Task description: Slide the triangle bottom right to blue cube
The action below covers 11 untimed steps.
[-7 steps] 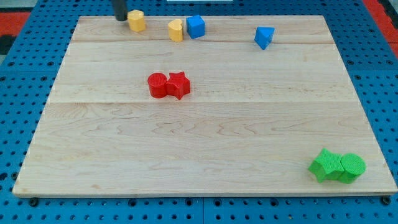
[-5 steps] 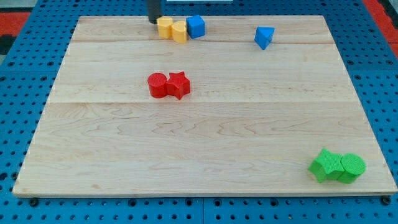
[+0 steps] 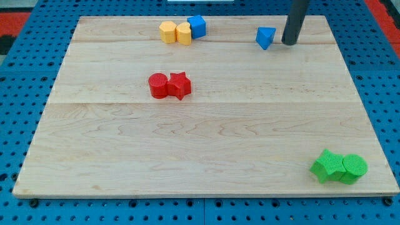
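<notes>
The blue triangle (image 3: pixel 265 37) lies near the board's top edge, right of centre. The blue cube (image 3: pixel 197 26) sits further left along the top edge, touching a yellow block (image 3: pixel 184 33) that touches a second yellow block (image 3: pixel 167 30). My tip (image 3: pixel 289 42) is on the board just right of the blue triangle, a small gap away from it. The dark rod rises out of the view's top.
A red cylinder (image 3: pixel 158 85) and a red star (image 3: pixel 179 85) sit together left of centre. Two green blocks (image 3: pixel 327 165) (image 3: pixel 354 168) sit together at the board's bottom right corner. The wooden board (image 3: pixel 200 137) lies on a blue pegboard.
My tip pushed the left yellow block rightward against the other yellow block, then moved right across the top edge to the blue triangle's right side. The triangle has not moved.
</notes>
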Motion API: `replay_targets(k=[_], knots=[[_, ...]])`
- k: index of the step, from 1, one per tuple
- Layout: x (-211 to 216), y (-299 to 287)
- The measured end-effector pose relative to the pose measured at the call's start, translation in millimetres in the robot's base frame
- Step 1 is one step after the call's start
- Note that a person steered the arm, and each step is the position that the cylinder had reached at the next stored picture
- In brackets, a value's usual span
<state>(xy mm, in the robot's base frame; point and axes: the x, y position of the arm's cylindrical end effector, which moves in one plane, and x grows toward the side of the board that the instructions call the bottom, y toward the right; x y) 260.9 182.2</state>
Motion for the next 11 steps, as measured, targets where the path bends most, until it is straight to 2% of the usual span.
replay_targets(k=[1, 2, 3, 4, 5, 7, 8, 10, 11], knots=[[-7.5, -70.2], [-6.0, -67.5], [29.3, -38.2], [26.6, -107.5], [14.7, -126.3], [29.9, -51.2], [29.9, -35.7], [89.4, 61.2], [96.3, 105.4]])
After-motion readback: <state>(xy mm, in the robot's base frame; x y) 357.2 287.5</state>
